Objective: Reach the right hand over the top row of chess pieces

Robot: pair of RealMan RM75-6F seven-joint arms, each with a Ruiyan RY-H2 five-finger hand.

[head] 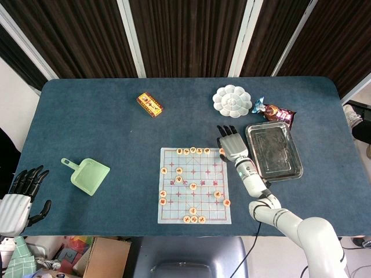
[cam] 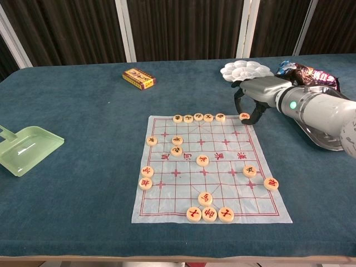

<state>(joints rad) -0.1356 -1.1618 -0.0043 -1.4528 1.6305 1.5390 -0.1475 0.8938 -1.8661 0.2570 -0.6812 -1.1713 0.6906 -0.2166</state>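
Observation:
A paper chess board point(head: 194, 185) point(cam: 208, 167) lies on the blue table. Its top row of round pieces point(head: 193, 150) point(cam: 198, 117) runs along the far edge, with one more piece point(cam: 243, 116) at the right end. My right hand point(head: 231, 143) point(cam: 253, 97) hangs over that right end, at the board's far right corner. Its fingers arch downward and hold nothing. The lone end piece lies below them. My left hand point(head: 20, 194) sits off the table's near left corner, fingers spread and empty.
A metal tray point(head: 273, 150) point(cam: 328, 142) lies just right of the right arm. Behind it are a white flower-shaped palette point(head: 232, 101) point(cam: 246, 70) and a snack packet point(head: 277, 111). A yellow-red box point(head: 149, 105) point(cam: 138, 78) sits beyond the board, slightly to its left, a green dustpan point(head: 90, 175) point(cam: 25, 147) at the left.

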